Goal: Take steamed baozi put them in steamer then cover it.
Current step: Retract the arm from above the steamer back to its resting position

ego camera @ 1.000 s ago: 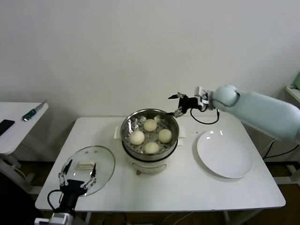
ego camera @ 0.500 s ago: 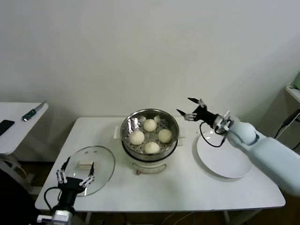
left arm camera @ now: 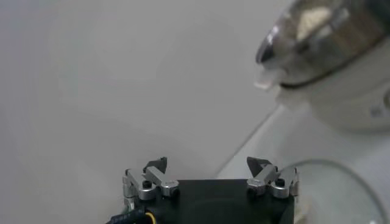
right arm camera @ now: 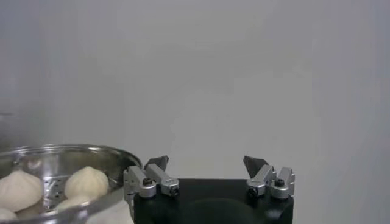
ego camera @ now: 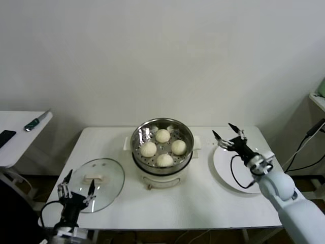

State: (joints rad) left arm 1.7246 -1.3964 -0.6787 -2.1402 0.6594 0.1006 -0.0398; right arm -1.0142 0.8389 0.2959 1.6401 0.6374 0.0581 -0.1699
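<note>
Four buns (ego camera: pixel 163 148) sit inside the steamer (ego camera: pixel 162 139) at the middle of the bench (ego camera: pixel 203 198), uncovered. One glass lid (ego camera: pixel 100 183) lies flat near the bench's left front corner, my left hand (ego camera: pixel 76 188) spread wide and empty over its edge. My right hand (ego camera: pixel 230 136), released too, hovers above one bare plate (ego camera: pixel 238 173).

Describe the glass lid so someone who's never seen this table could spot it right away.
On the white table, look left of the steel steamer holding four buns. The cover lies flat near the front edge, by the open left claw. Unlike the plate, it is see-through with a small white handle.
</note>
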